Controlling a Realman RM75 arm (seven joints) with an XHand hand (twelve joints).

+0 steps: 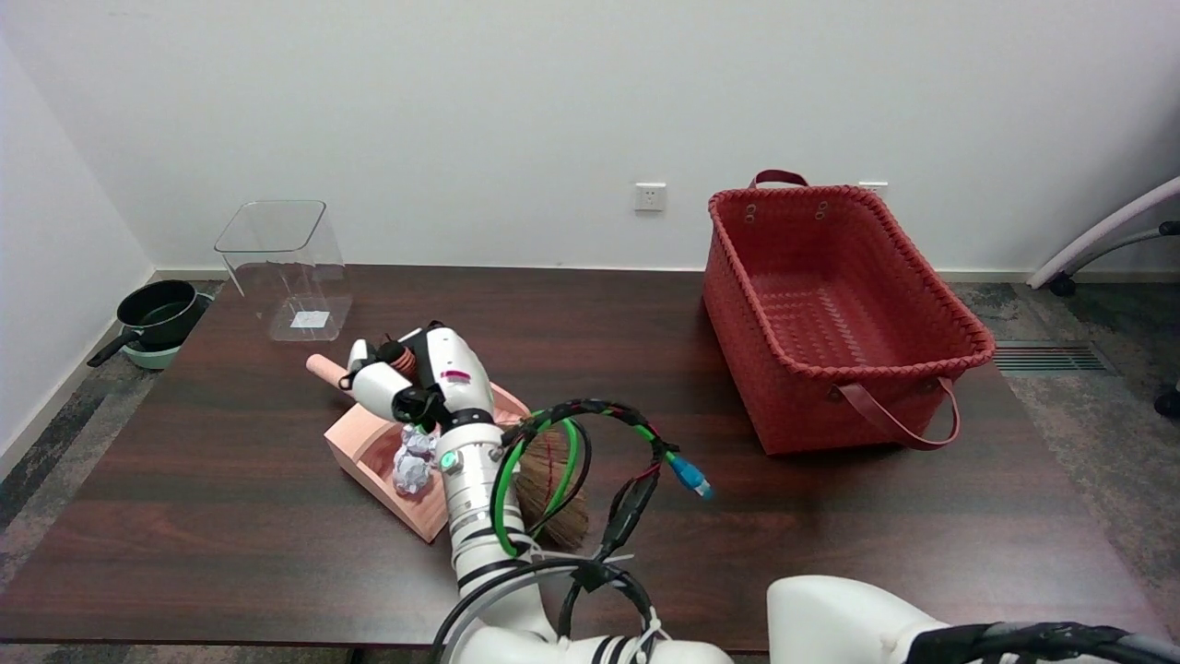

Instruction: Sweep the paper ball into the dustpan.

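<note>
One paper ball [414,461], light and crushable, lies in the dustpan [364,443] near the table's [830,516] left edge; the right hand [415,373] grips the broom [553,489].

An office-like room: dark wooden table [830,516], bare white wall [516,111], carpeted floor [1088,387], office chair's base [1106,240].

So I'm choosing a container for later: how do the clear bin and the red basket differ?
The clear bin is see-through and smooth; the red basket is opaque and woven. The basket looks wider and has strap handles, while the bin shows none. The bin stands at the table's far left, the basket at its right. Both stand upright, open-topped, apparently empty.
</note>
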